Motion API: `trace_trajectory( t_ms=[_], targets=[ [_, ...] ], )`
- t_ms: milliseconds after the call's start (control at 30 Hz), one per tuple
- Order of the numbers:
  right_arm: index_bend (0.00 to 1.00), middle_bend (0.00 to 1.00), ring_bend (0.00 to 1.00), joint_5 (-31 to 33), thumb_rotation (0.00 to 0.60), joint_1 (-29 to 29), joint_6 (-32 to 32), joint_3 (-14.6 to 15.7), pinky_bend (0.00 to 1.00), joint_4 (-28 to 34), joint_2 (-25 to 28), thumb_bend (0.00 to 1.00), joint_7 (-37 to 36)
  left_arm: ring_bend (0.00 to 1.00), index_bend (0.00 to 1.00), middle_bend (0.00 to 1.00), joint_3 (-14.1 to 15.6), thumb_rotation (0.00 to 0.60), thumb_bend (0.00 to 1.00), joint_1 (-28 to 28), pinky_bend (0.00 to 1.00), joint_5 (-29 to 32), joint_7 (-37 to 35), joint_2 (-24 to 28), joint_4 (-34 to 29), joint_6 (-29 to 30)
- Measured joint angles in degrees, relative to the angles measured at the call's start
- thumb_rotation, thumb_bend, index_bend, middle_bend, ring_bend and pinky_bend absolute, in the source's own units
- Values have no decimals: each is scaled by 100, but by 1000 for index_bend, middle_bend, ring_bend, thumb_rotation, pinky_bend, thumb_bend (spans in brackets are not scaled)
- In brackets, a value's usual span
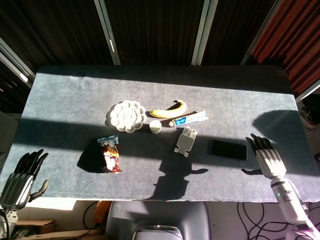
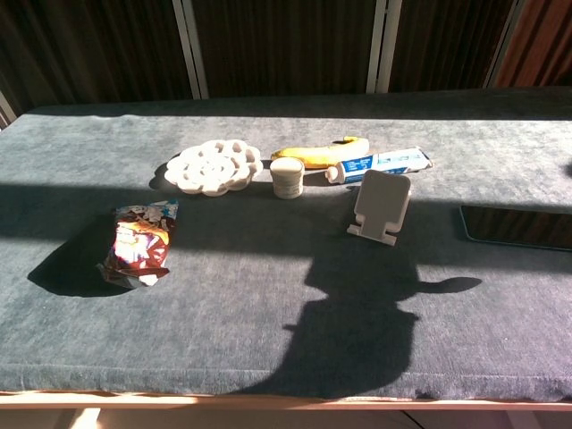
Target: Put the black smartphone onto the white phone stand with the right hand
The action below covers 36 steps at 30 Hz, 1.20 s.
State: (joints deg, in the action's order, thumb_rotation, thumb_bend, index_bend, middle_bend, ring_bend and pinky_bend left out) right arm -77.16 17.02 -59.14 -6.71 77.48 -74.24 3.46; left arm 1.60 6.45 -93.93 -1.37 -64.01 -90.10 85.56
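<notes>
We see the black smartphone [image 1: 228,149] lying flat near the table's [image 1: 65,95] right edge, just beside our empty, spread right hand [image 1: 265,157], not touching.

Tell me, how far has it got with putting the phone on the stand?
Nothing looks done yet. The black smartphone lies flat on the table, apart from the empty white phone stand. In hand: the right hand hovers open just beside the phone, touching nothing. Left: gripping, lifting and setting it on the stand.
</notes>
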Motion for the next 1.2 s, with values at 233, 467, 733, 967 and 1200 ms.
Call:
trace_trajectory(
  t_ms=[233, 467, 733, 967, 1200],
  targets=[
    [328, 199, 3, 540, 600, 724, 1143, -131, 82, -637, -260, 172, 157, 0, 0, 0, 0, 600, 403, -13, 0, 15, -61, 18, 14, 24],
    [385, 239, 15, 911, 600, 1108, 1652, -139, 82, -913, -413, 197, 450, 0, 0, 0, 8, 600, 403, -19, 0, 9, -61, 20, 12, 33],
    [407, 253, 24, 1194, 600, 1268, 1816, -62, 82, -1105, -557, 211, 737, 0, 0, 0, 15, 600, 403, -17, 0, 7, -76, 24, 17, 26],
    [421, 264, 31, 1362, 600, 1382, 1866, -3, 82, -1314, -728, 224, 930, 0, 0, 0, 10, 600, 404, -15, 0, 17, -78, 20, 16, 24],
    [448, 272, 36, 1393, 600, 1439, 1839, 30, 87, -1361, -787, 236, 930, 0, 0, 0, 8, 600, 403, -10, 0, 25, -83, 21, 19, 15]
  ],
)
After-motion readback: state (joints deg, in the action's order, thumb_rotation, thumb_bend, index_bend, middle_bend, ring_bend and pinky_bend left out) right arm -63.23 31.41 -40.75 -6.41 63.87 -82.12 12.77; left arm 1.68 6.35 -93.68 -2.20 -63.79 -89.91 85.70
